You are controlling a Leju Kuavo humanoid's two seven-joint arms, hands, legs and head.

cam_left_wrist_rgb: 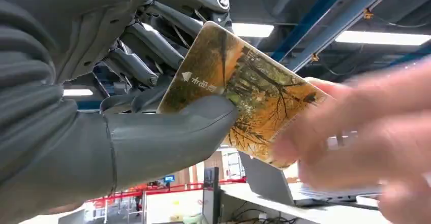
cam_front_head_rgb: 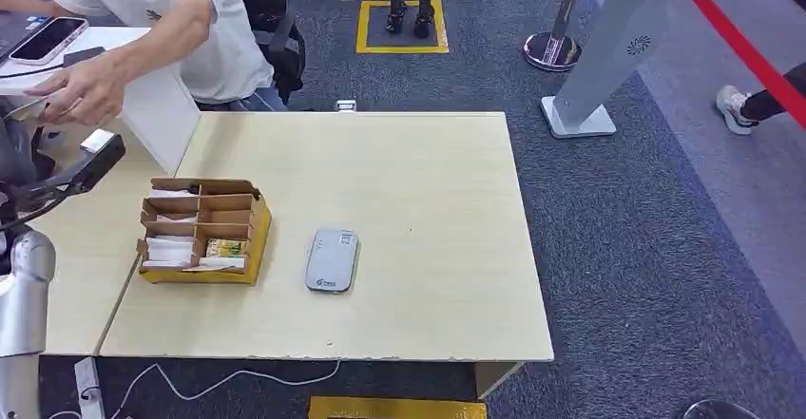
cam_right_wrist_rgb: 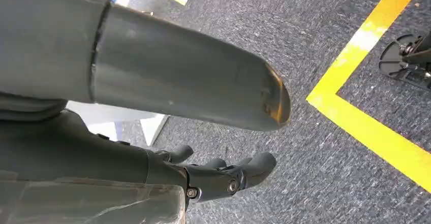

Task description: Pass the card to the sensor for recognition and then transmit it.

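Room: grey carpet floor with a pale wood bench on it.
Box: a brown cardboard box with little slots sits on the bench.
Sensor: the grey sensor lies flat just beside the box.
Left hand: the left hand grips the card between thumb and fingers, raised up, well away from the box.
Person: a person's hand touches the card's far end.
Right hand: the right hand hangs over the carpet, fingers open, holding nothing.
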